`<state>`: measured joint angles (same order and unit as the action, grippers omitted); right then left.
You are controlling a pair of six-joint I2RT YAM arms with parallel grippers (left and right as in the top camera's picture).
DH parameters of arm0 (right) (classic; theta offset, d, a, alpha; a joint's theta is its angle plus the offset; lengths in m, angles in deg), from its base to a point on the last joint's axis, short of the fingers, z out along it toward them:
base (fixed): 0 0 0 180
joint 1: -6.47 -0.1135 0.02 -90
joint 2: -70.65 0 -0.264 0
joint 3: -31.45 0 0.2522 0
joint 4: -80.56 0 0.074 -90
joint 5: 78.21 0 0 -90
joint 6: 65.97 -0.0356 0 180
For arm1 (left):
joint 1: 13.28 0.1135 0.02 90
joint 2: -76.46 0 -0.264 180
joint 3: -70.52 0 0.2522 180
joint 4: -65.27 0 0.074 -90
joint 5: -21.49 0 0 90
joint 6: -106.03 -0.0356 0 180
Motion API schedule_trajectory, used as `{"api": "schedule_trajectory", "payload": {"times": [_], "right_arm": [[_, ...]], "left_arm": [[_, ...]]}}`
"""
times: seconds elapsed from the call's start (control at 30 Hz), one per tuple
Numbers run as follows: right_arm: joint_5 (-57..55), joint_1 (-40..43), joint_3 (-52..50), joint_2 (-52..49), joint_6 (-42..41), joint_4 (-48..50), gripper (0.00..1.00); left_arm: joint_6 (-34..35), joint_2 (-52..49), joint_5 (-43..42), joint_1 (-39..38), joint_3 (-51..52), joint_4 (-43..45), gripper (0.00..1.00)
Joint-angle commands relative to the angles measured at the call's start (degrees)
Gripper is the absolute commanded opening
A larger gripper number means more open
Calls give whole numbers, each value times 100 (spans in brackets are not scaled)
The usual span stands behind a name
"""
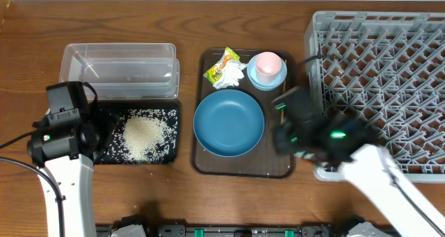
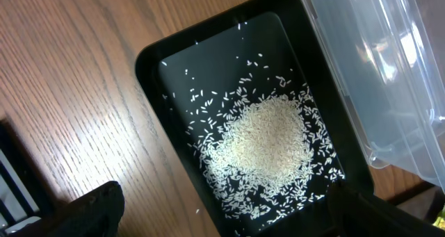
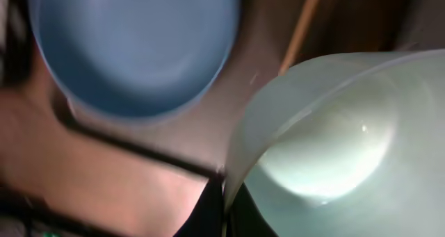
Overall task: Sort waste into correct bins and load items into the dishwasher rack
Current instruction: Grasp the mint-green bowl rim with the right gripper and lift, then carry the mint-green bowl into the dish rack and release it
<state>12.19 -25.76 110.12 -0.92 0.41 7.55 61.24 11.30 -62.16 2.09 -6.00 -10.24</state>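
1. R gripper (image 3: 224,209): fingers pressed together, pinching the rim of a mint bowl (image 3: 334,140). The bowl's inside faces the wrist cam. It's off the surface.
2. Just past the bowl's rim: wooden stick (image 3: 300,28), lying on the brown tray (image 1: 205,164).
3. Blue dish (image 3: 132,42) is next to the bowl, also on the brown tray, open side up.
4. Back of the brown tray: pink cup (image 1: 267,64) sits in the 2nd mint bowl (image 1: 281,77). Snack wrapper (image 1: 222,67) and tissue (image 1: 236,76) are bunched together just beside it.
5. From overhead the R arm is blurred, over the brown tray's R edge, close to the rack (image 1: 389,70). No items visible in the rack.
6. L gripper (image 2: 236,210): fingers spread wide, nothing between them, above the black tray (image 2: 149,63).
7. Rice (image 2: 268,143) is heaped mid black tray, w/ stray grains around it.
8. Clear tub (image 1: 118,70) is right behind the black tray, edges touching or overlapping.
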Motion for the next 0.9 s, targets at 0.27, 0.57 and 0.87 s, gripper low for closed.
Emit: {"api": "schedule_trajectory", "payload": {"times": [0.27, 0.57, 0.87], "right_arm": [[2542, 4116, 181, 623, 1305, 1934, 1], [5410, 5847, 179, -990, 1333, 4019, 1], [7193, 6072, 179, -3077, -850, 7296, 1]], "left_arm": [[55, -11, 48, 31, -98, -35, 96], [55, -11, 48, 31, -101, -35, 96], [55, -11, 48, 31, -98, -35, 96]]}}
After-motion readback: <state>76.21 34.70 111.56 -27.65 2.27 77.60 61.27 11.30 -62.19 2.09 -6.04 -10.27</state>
